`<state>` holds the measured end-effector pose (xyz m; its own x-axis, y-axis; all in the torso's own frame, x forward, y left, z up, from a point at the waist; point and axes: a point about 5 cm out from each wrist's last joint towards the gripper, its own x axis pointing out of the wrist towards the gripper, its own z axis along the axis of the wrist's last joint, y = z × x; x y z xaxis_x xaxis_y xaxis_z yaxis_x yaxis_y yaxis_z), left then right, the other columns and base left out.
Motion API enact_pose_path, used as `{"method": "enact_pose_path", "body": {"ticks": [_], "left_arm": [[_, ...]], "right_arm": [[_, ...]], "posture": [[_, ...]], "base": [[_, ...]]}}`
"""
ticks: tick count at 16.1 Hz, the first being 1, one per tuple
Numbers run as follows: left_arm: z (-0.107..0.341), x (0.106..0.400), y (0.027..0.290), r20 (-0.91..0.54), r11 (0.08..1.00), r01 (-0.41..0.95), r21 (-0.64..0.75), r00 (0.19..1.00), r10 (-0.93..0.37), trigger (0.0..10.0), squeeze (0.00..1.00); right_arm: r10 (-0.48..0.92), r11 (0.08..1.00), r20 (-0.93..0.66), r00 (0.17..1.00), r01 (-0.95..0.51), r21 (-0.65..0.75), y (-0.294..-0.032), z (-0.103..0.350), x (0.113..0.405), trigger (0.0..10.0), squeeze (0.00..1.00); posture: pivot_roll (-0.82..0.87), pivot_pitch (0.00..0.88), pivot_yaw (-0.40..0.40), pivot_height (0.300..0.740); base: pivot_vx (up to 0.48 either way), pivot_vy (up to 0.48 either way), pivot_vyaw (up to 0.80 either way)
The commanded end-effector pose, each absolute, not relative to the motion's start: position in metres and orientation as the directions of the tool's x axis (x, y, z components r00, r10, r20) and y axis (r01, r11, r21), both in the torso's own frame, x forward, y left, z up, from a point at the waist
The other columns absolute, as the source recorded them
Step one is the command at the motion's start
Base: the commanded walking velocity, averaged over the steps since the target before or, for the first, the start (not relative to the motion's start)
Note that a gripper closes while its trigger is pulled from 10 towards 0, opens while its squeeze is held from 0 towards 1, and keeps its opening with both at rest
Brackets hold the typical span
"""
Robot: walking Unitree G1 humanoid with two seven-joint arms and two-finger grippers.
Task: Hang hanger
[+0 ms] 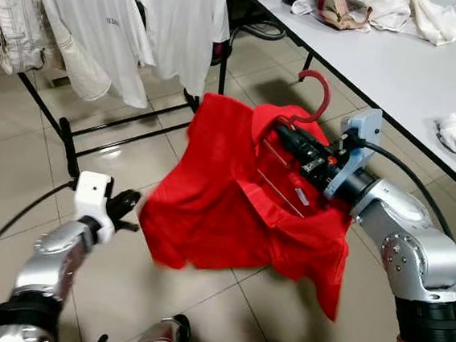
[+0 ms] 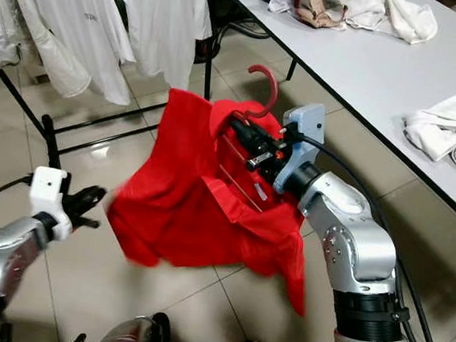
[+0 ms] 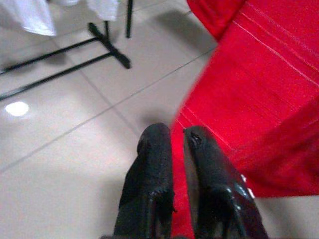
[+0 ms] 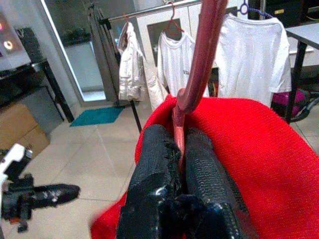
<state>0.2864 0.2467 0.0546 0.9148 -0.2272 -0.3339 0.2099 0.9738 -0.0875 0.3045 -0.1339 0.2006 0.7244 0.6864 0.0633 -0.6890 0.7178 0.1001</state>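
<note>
The right gripper [image 4: 180, 149] clenches the red hanger [image 1: 314, 94] (shirt draped), hook pointing up; the left gripper [image 3: 177, 142], fingers slightly open, holds nothing.

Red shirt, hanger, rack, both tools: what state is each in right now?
Red shirt: on the hanger, draped, held above the floor.
Red hanger: hook free, neck clamped in the right tool, not yet on the rack.
Right tool: shut on the hanger neck.
Left tool: slightly open, empty, beside the shirt's edge.
Clothes rack: standing, white shirts hanging.
</note>
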Motion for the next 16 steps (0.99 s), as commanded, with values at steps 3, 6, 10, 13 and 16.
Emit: {"method": "enact_pose_path", "body": {"ticks": [3, 6, 10, 13, 16], "left_arm": [[0.091, 0.292, 0.258, -0.19, 0.957, 0.29, -0.03, 0.938, -0.29, 10.0, 1.0], [0.123, 0.303, 0.257, -0.096, 0.916, 0.399, 0.033, 0.914, -0.394, 10.0, 1.0], [0.154, 0.319, 0.265, -0.07, 0.845, 0.516, 0.139, 0.856, -0.512, 10.0, 0.78], [0.156, 0.316, 0.268, -0.117, 0.769, 0.629, 0.117, 0.777, -0.618, 10.0, 0.0], [0.142, 0.303, 0.26, -0.247, 0.572, 0.82, 0.029, 0.561, -0.79, 10.0, 0.0]], "right_arm": [[0.723, 0.684, 0.088, 0.685, -0.728, 0.049, -0.127, 0.207, 0.298, 0.0, 0.0], [0.769, 0.631, 0.092, 0.633, -0.774, 0.05, -0.123, 0.209, 0.295, 0.0, 0.0], [0.895, 0.433, 0.091, 0.436, -0.9, 0.051, -0.114, 0.215, 0.278, 0.0, 0.0], [0.936, 0.338, 0.087, 0.342, -0.94, 0.054, -0.113, 0.216, 0.269, 0.0, 0.0], [0.961, 0.259, 0.088, 0.263, -0.964, 0.06, -0.114, 0.218, 0.26, 0.0, 0.0]], "posture": [[-0.08, 0.138, 0.056, 0.74], [-0.08, 0.137, 0.05, 0.74], [-0.08, 0.135, 0.047, 0.74], [-0.08, 0.135, 0.051, 0.74], [-0.09, 0.131, 0.058, 0.74]], "base": [[0.0, 0.0, 0.0], [0.0, 0.0, 0.0], [0.0, 0.0, 0.0], [0.0, 0.0, 0.0], [0.0, 0.0, 0.0]]}}
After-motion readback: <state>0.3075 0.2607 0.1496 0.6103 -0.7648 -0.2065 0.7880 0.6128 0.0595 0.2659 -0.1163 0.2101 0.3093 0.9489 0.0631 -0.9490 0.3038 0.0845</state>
